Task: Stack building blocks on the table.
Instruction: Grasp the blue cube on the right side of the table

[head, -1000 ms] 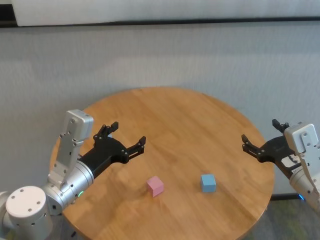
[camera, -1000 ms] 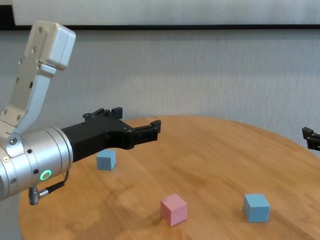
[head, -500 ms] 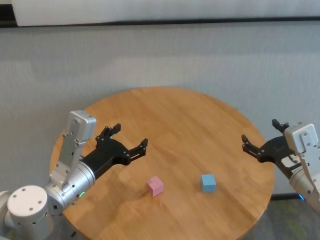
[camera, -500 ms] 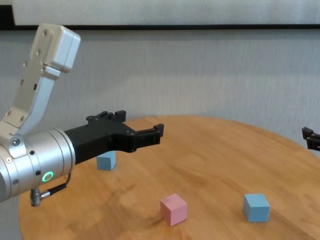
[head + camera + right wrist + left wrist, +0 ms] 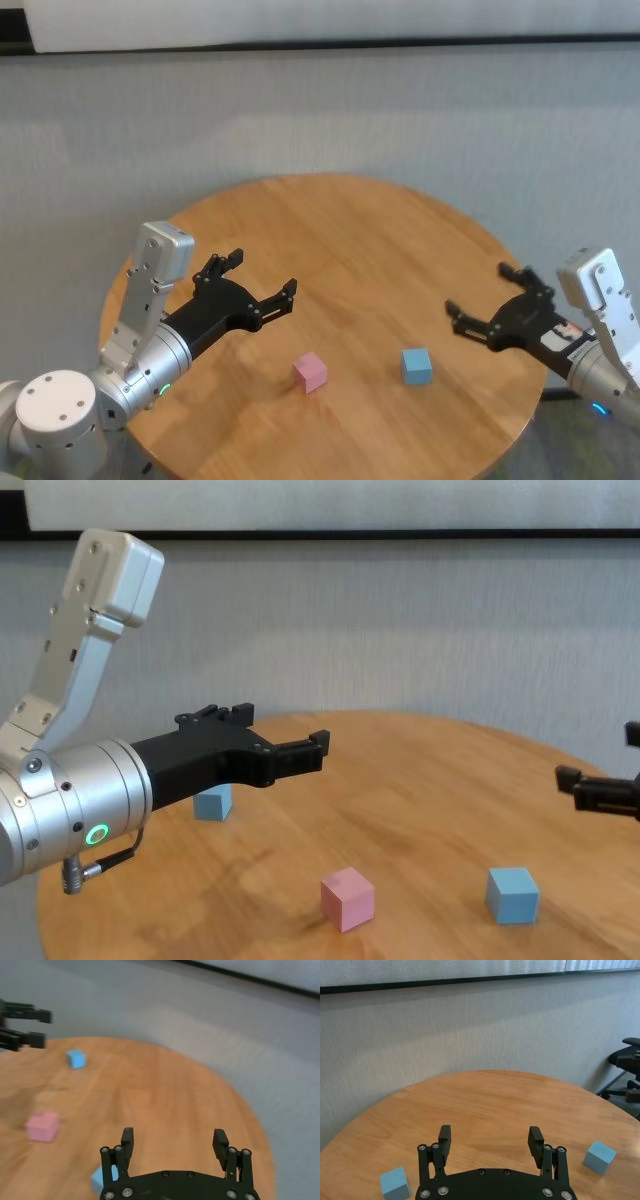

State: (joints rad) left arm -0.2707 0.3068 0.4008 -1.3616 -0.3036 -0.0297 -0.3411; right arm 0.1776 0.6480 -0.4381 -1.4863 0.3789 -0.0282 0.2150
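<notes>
The pink block (image 5: pixel 310 372) sits on the round wooden worktop (image 5: pixel 340 240) toward its near side, at about 6 o'clock from the centre. One blue block (image 5: pixel 416 366) lies to its 3 o'clock, apart from it, nearer the worktop's right edge. The second blue block (image 5: pixel 212 803) rests toward 9 o'clock of the worktop, partly hidden behind the left arm in the chest view and out of sight under that arm in the head view; the left wrist view shows it just beside the gripper's base (image 5: pixel 395 1183). All three blocks lie singly, none touching another

The left gripper (image 5: pixel 258 281) hovers above the worktop at about 10 o'clock from the pink block, its jaws spread wide with nothing between them. The right gripper (image 5: pixel 488 304) hangs over the right edge of the worktop, at about 2 o'clock from the nearer blue block, jaws likewise spread and empty. A black office chair (image 5: pixel 627 1067) stands beyond the worktop's far side in the left wrist view
</notes>
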